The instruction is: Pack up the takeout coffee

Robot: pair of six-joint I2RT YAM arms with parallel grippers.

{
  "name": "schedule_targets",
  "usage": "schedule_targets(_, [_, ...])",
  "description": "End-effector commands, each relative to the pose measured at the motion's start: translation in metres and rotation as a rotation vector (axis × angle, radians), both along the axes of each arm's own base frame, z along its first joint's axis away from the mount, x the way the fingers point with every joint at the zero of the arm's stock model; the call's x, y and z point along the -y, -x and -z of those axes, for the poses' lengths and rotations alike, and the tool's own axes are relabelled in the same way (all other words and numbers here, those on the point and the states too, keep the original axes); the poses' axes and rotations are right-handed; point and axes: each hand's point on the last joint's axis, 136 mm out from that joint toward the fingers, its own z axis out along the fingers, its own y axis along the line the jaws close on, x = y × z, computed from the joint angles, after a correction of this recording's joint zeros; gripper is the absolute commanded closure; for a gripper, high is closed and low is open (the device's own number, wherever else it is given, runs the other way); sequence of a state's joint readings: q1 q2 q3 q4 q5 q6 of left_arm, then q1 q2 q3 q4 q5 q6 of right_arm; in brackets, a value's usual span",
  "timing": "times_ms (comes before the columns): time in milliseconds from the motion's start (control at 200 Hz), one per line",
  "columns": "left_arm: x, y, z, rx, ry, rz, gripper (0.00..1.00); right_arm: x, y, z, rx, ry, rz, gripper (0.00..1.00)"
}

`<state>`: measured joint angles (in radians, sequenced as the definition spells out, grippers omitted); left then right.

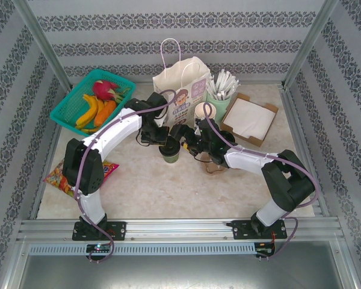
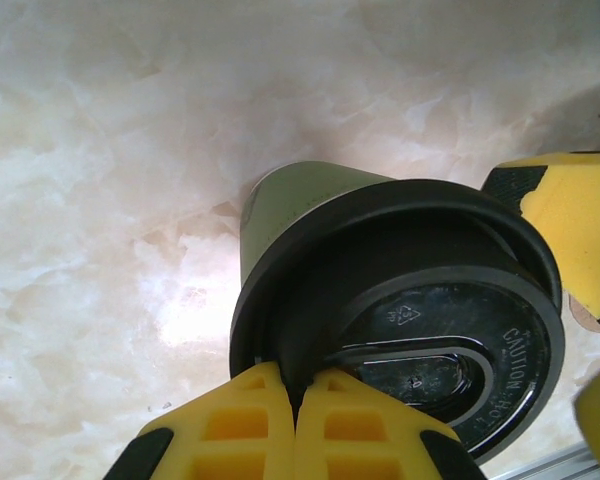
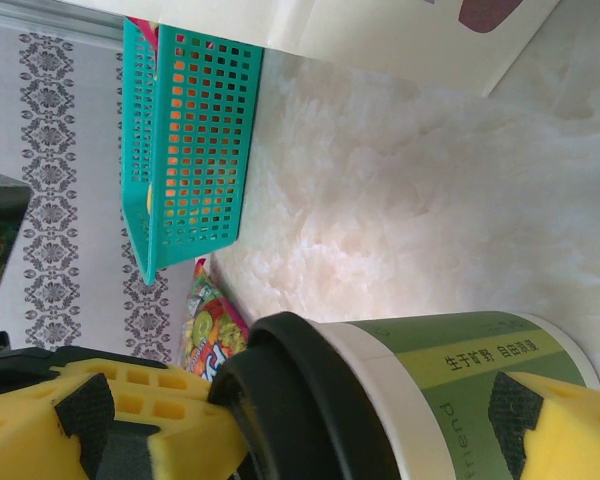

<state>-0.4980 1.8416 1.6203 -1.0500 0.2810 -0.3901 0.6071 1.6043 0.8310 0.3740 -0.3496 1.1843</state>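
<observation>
Takeout coffee [image 1: 169, 152] stands upright on the table [image 1: 168, 192], just in front of the paper bag [image 1: 180, 87], with a gripper at either side. I read the right gripper [image 3: 300, 415] as spread wide beside it, clamping nothing. The left gripper [image 2: 298, 410] has its pads pressed together at the black lid's rim, and I cannot tell whether they nip it.
</observation>
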Motion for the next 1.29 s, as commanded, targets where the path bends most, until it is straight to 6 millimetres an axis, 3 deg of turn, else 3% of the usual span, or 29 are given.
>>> schedule_targets(0, [0.009, 0.004, 0.017, -0.027, -0.004, 0.028, 1.00, -0.009, 0.003, -0.011, 0.023, -0.038, -0.021, 0.02])
schedule_targets(145, [0.004, 0.006, 0.034, -0.063, -0.064, 0.031, 1.00, -0.009, 0.004, -0.020, 0.049, -0.059, -0.036, 0.02])
schedule_targets(330, [0.000, 0.013, 0.046, -0.089, -0.085, 0.035, 1.00, 0.014, 0.009, -0.030, 0.096, -0.030, -0.033, 0.02])
schedule_targets(575, [0.002, 0.013, 0.049, -0.093, -0.073, 0.039, 1.00, 0.055, 0.032, 0.012, 0.012, 0.071, -0.030, 0.11])
schedule_targets(709, [0.002, 0.013, 0.049, -0.096, -0.075, 0.044, 1.00, 0.047, 0.039, 0.014, 0.014, 0.061, -0.123, 0.19])
schedule_targets(939, [0.003, 0.014, 0.053, -0.100, -0.076, 0.046, 1.00, 0.030, 0.035, 0.009, 0.037, 0.048, -0.210, 0.46])
schedule_targets(1289, [0.002, 0.015, 0.053, -0.102, -0.079, 0.046, 1.00, 0.024, 0.031, 0.009, 0.046, 0.050, -0.221, 0.62])
